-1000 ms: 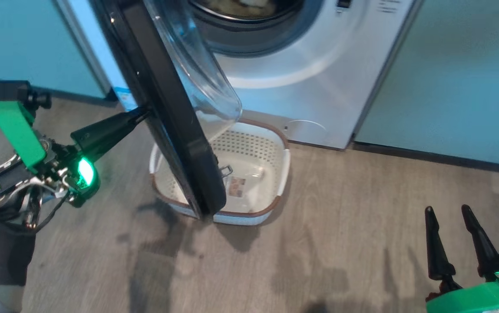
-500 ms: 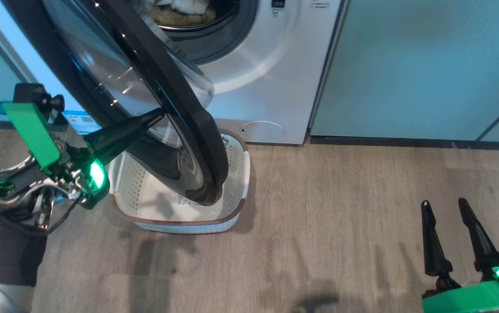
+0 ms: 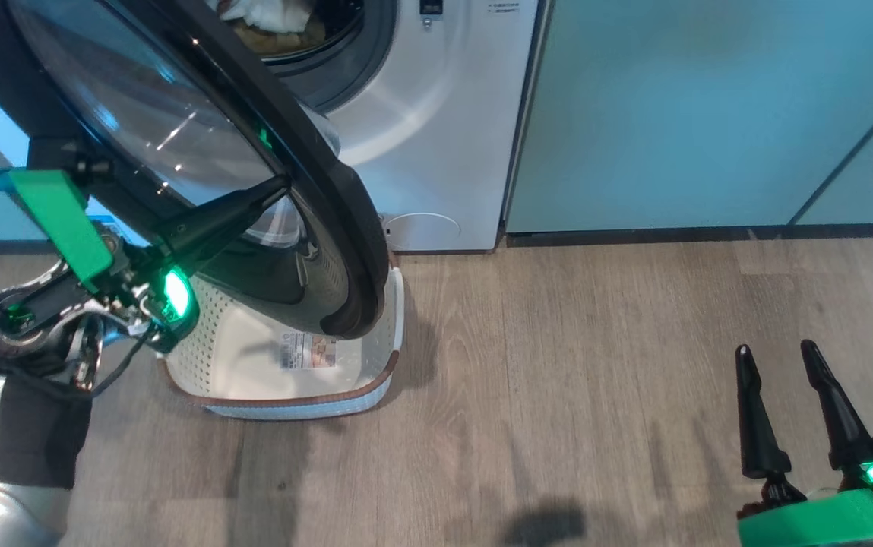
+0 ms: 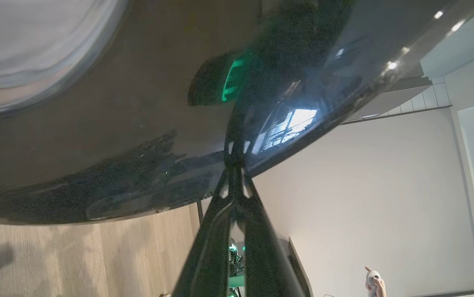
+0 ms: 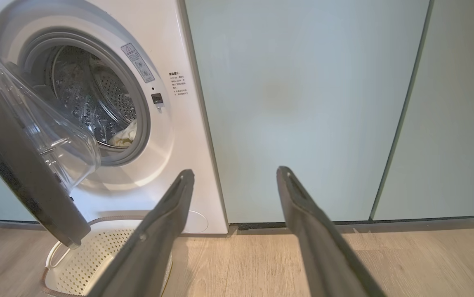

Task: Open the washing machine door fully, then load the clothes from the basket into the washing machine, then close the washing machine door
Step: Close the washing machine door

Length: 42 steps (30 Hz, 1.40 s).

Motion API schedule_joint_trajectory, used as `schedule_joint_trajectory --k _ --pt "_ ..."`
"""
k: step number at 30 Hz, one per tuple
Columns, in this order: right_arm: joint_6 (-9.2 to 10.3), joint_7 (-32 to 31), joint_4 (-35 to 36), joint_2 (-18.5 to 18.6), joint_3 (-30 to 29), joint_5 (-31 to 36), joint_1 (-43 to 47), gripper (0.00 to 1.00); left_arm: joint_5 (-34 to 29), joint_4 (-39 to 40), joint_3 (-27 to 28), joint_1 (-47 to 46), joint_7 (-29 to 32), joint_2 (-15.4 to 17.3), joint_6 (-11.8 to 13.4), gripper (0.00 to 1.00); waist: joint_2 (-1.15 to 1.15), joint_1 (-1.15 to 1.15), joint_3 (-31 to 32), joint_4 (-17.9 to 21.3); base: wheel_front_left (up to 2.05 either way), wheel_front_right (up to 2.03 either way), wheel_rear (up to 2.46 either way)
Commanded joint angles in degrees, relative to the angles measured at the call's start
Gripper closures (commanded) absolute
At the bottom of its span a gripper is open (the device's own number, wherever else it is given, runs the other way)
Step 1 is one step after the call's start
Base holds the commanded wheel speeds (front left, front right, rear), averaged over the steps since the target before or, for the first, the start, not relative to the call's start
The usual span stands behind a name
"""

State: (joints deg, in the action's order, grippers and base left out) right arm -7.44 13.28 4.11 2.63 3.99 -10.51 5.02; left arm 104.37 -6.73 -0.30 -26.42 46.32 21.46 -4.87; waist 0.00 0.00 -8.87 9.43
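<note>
The washing machine [image 3: 436, 114] stands at the top with its round black door [image 3: 330, 205] partly swung out over the basket [image 3: 284, 399]. The cream basket is empty, and a label [image 3: 307, 351] shows on its bottom. Pale clothes [image 3: 269, 19] lie inside the drum, also seen as clothes [image 5: 125, 136] in the right wrist view, beside the door [image 5: 22, 173]. My left gripper [image 3: 280, 186] is shut, and its tips press on the door's glossy outer face [image 4: 137, 123]. My right gripper [image 3: 776, 349] hangs open and empty over the floor at the lower right.
Pale green cabinet panels [image 3: 672, 114] run to the right of the machine. Wood-look floor [image 3: 558, 380] stretches between the basket and my right gripper. A person's hand [image 4: 375, 282] holding a controller shows low in the left wrist view.
The door has swung toward the machine's opening, with my shut left gripper staying against its outer face. The head view has shifted, so the basket sits further left. The right gripper stays open.
</note>
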Motion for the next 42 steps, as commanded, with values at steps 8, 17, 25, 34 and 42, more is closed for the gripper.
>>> schedule_joint_trajectory --k 8,17,25,34,42 --pt "-0.05 1.00 1.51 0.25 0.74 -0.49 -2.69 0.00 -0.49 0.78 2.94 -3.36 -0.25 1.62 -0.65 1.00 0.00 0.00 -0.42 0.64 0.00 0.00 0.00" --pt "-0.05 1.26 0.74 0.25 -0.26 -0.72 -2.62 0.00 0.02 2.43 5.53 -0.31 -1.80 0.46 -1.72 1.00 0.00 0.00 -0.43 -1.00 0.00 0.00 0.00" --pt "-0.05 1.39 0.28 0.25 -1.06 -0.59 -2.23 0.00 -1.78 5.55 9.36 4.62 -5.95 -1.49 -2.43 0.77 0.00 0.00 0.08 -2.23 0.00 0.00 0.00" --pt "-0.05 1.48 0.06 0.25 -1.37 -0.39 -1.62 0.00 -8.40 11.89 12.96 9.84 -13.17 -6.11 -2.60 0.00 0.00 0.00 0.83 -4.42 0.00 0.00 0.00" --pt "-0.05 1.50 -0.20 0.25 -1.20 -0.27 -1.43 0.00 -24.18 17.04 13.64 14.63 -23.30 -6.20 -2.61 0.00 0.00 0.00 1.52 -5.22 0.00 0.00 0.00"
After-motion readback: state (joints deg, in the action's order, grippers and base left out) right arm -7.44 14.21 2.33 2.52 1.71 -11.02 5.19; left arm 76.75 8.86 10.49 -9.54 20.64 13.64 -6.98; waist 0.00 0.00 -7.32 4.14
